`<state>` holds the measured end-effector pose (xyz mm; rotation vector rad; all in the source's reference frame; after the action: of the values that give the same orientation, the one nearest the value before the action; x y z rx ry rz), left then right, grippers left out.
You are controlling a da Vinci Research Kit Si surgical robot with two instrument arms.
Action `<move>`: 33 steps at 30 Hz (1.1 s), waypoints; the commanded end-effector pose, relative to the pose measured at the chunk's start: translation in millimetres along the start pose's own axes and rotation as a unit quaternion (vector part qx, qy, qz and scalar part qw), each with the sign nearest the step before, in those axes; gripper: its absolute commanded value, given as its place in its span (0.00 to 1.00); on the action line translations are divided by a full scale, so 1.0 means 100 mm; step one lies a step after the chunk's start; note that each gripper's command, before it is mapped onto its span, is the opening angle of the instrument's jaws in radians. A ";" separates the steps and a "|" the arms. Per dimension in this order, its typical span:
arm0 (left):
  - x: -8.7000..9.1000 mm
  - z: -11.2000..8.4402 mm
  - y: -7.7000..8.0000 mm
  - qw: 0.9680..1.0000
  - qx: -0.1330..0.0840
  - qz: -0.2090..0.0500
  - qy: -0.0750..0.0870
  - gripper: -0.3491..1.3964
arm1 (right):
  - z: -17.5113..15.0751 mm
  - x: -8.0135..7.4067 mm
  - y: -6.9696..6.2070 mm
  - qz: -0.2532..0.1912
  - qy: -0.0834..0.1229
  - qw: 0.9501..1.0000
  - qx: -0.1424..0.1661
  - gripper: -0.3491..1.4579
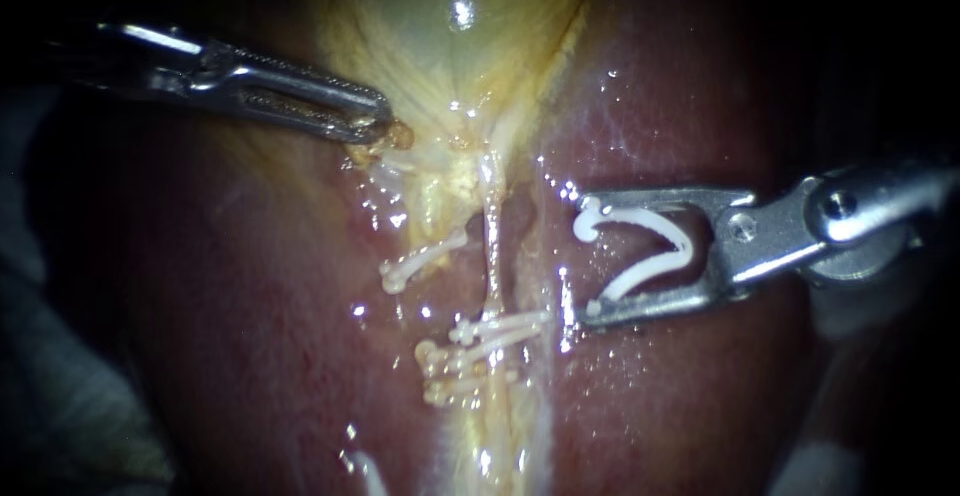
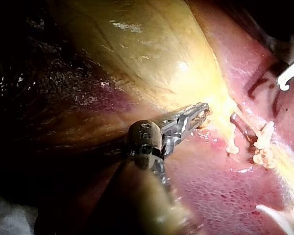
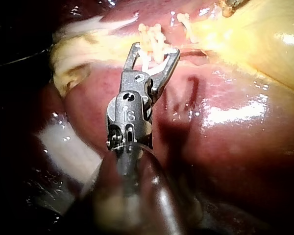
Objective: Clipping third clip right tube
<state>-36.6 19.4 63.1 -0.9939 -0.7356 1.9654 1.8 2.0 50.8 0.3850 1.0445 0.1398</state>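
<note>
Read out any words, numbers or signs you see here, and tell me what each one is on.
Left instrument: a small stamped mark on its joint, too blurred to read.
Right instrument: a stamped mark on its joint, reading 'IS'.
Gallbladder, liver, loaded clip, clips on the tube: no text.

Only 'IS' on the right instrument's joint is legible here.
I see no label, brand, number or sign on the liver (image 1: 700,406), gallbladder (image 1: 430,36) or clips (image 1: 500,328).
</note>
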 end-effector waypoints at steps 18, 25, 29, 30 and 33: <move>0.034 -0.098 0.025 1.000 0.012 0.009 0.025 0.00 | -0.001 -0.001 -0.001 -0.001 -0.002 1.000 0.001 0.47; 0.036 -0.102 0.032 0.999 0.013 0.013 0.029 0.00 | -0.001 0.000 -0.002 -0.001 -0.003 1.000 0.000 0.47; 0.036 -0.102 0.032 0.999 0.013 0.012 0.029 0.00 | 0.001 0.001 -0.001 -0.001 -0.003 1.000 -0.001 0.47; 0.035 -0.102 0.032 0.999 0.013 0.012 0.029 0.00 | 0.002 0.001 -0.001 -0.003 -0.003 1.000 0.000 0.47; 0.036 -0.102 0.032 0.999 0.013 0.012 0.029 0.00 | 0.006 0.002 0.001 0.018 -0.002 1.000 0.000 0.47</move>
<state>-30.6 22.1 54.0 -1.0449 -0.6675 1.9539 2.7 2.2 50.9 0.4152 1.0286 0.1888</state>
